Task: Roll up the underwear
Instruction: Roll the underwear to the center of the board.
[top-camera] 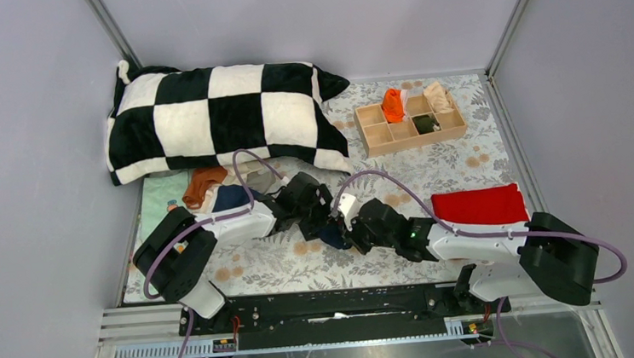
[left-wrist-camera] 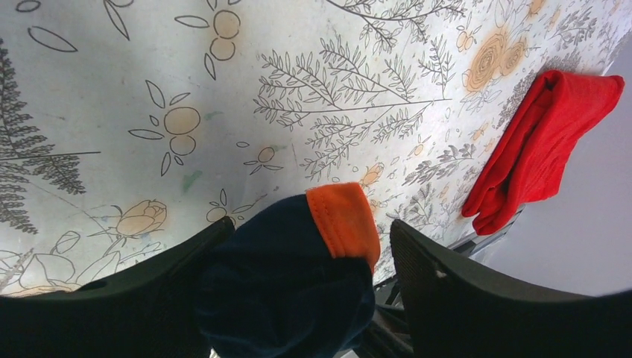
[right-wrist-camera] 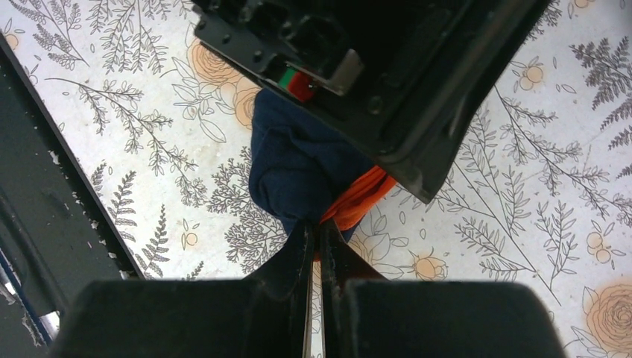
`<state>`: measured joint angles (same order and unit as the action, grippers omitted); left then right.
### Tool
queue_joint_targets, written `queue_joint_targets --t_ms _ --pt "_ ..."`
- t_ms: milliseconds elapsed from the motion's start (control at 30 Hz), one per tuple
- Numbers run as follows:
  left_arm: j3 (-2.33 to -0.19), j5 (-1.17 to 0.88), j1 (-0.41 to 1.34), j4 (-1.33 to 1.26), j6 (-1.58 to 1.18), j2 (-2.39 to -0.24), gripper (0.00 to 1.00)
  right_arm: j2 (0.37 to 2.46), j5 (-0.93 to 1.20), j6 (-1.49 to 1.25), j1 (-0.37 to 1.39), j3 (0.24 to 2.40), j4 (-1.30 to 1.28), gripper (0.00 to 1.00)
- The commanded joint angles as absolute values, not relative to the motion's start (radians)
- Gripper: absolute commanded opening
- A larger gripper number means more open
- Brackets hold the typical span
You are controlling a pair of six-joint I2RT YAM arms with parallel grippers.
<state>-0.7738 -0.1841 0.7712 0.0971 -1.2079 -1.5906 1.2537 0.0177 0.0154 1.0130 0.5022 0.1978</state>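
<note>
A navy underwear (left-wrist-camera: 283, 276) with an orange trim (left-wrist-camera: 343, 220) is bunched into a bundle just above the floral table cover, in the middle near the arms (top-camera: 333, 238). My left gripper (left-wrist-camera: 311, 224) stands wide around it. Its left finger (left-wrist-camera: 149, 276) touches the cloth, while the right finger (left-wrist-camera: 462, 291) stands a little apart. My right gripper (right-wrist-camera: 317, 227) is shut, pinching the edge of the same navy underwear (right-wrist-camera: 298, 164) where navy meets orange. More underwear lies in a pile at the left: rust-brown (top-camera: 203, 184), navy (top-camera: 229, 196) and grey (top-camera: 258, 179).
A checked pillow (top-camera: 223, 118) lies at the back left. A wooden compartment box (top-camera: 418, 143) at the back right holds rolled pieces, one orange (top-camera: 391, 105) and one beige (top-camera: 438, 97). A folded red cloth (top-camera: 480, 206) lies behind the right arm.
</note>
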Motion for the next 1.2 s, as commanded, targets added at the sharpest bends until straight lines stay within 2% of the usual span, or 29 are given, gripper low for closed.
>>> queue_joint_targets --t_ms 0,200,400,467,500,567,633,700,867,1000,1100,1167 --pt "-0.775 -0.191 0.768 0.052 -1.207 -1.594 0.75 1.271 0.005 0.063 1.041 0.557 0.196 0.0" --pt "-0.769 -0.183 0.768 0.057 -1.203 -1.586 0.51 1.262 -0.035 0.064 1.048 0.543 0.204 0.0" --pt "-0.769 -0.179 0.768 0.059 -1.199 -1.589 0.15 1.255 -0.042 0.062 1.049 0.532 0.206 0.0" --pt "-0.768 -0.178 0.768 0.061 -1.194 -1.591 0.03 1.251 -0.044 0.058 1.049 0.528 0.216 0.03" --pt "-0.77 -0.175 0.768 0.064 -1.192 -1.592 0.0 1.249 -0.046 0.053 1.048 0.527 0.222 0.07" --pt "-0.769 -0.167 0.767 0.071 -1.189 -1.587 0.0 1.242 -0.045 0.03 1.049 0.521 0.235 0.17" --pt "-0.766 -0.158 0.768 0.074 -1.185 -1.582 0.0 1.228 -0.043 -0.007 1.049 0.511 0.255 0.4" --pt "-0.764 -0.151 0.768 0.077 -1.182 -1.574 0.0 1.21 -0.041 -0.054 1.049 0.504 0.259 0.55" --pt "-0.751 -0.135 0.768 0.077 -1.169 -1.559 0.0 1.121 -0.066 -0.205 1.049 0.456 0.283 0.64" --pt "-0.728 -0.126 0.768 0.049 -1.151 -1.547 0.0 1.072 -0.089 -0.363 1.046 0.43 0.284 0.78" --pt "-0.714 -0.122 0.769 0.037 -1.136 -1.536 0.0 1.075 -0.014 -0.472 1.02 0.414 0.314 0.9" --pt "-0.707 -0.115 0.768 0.039 -1.13 -1.526 0.0 1.109 0.096 -0.521 0.981 0.406 0.366 0.94"
